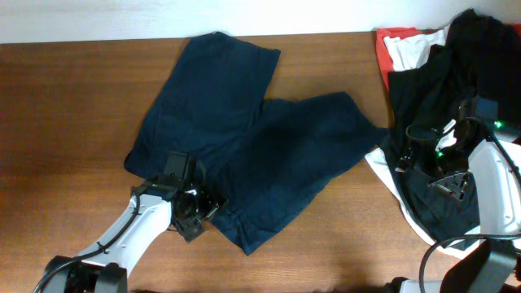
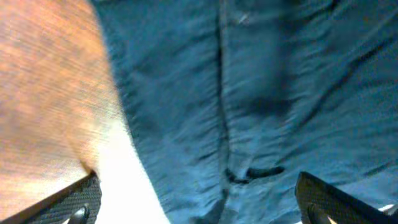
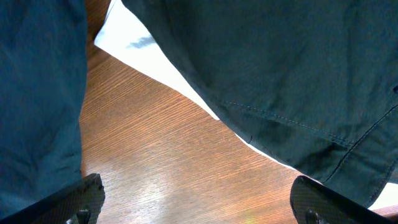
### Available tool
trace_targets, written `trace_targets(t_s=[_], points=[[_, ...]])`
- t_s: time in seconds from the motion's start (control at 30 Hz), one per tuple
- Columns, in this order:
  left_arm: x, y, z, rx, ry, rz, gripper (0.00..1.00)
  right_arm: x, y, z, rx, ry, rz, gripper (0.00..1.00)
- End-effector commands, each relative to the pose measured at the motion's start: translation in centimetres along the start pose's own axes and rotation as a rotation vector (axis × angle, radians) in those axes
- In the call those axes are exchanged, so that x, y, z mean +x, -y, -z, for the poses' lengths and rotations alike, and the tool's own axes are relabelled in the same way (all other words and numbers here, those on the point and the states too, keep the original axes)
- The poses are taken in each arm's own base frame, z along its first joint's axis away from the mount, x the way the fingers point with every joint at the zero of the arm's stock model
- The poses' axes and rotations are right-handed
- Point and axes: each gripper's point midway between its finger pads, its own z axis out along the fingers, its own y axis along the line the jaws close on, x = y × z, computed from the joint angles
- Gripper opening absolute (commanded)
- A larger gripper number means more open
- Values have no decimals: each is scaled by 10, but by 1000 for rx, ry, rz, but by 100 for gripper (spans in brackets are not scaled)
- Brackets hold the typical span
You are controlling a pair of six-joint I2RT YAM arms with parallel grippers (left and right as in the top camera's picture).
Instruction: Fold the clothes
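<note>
The dark navy shorts lie spread flat on the wooden table, their two wide legs pointing to the far side and the right. My left gripper is open at the shorts' near edge. In the left wrist view its jaws straddle the navy fabric close above a seam. My right gripper is open and empty. In the right wrist view it hangs over bare wood between the shorts and a black garment.
A pile of clothes sits at the right edge: a black garment on top, a white one under it, and an orange-red one at the back. The white fabric shows beneath the black hem.
</note>
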Motion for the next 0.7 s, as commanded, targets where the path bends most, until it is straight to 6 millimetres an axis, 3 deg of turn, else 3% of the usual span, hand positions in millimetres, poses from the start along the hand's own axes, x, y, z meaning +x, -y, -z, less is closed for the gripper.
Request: trace_targets(t_s=[0.0, 0.03, 0.13, 0.17, 0.23, 0.3, 0.33, 0.37, 0.4, 0.43, 0.5, 0.57, 0.67], points=[[-16, 0, -7, 16, 97, 1, 84, 0, -1, 3, -7, 8, -7, 99], [-21, 6, -8, 38, 118, -11, 59, 1, -1, 3, -7, 7, -7, 99], [-30, -1, -16, -2, 146, -4, 1, 2, 0, 3, -6, 1, -8, 99], [-48, -14, -14, -70, 227, -35, 1, 2, 0, 3, -5, 0, -8, 99], [-94, -20, 14, -86, 336, -71, 1, 4, 0, 3, -4, -6, -8, 99], [-154, -24, 63, -55, 465, -49, 1, 7, -4, 3, -28, -20, -4, 99], [-182, -27, 95, -43, 532, -33, 1, 11, -20, 4, -116, -35, 73, 99], [-195, -30, 117, -38, 558, -21, 13, 14, -28, 4, -139, -46, 102, 99], [-192, -25, 128, -6, 517, -39, 99, 21, -37, 3, -138, -65, 136, 99], [-170, -24, 119, 24, 404, -25, 99, 32, -49, 1, -138, -97, 183, 99], [-101, -42, 101, -17, 102, 64, 99, 62, -74, -5, -168, -183, 222, 99], [-51, -58, 93, -110, -78, 93, 99, 83, -93, -23, -138, -227, 129, 99], [-2, -80, 52, -203, -185, 349, 99, 103, -120, -58, -138, -213, 45, 99]])
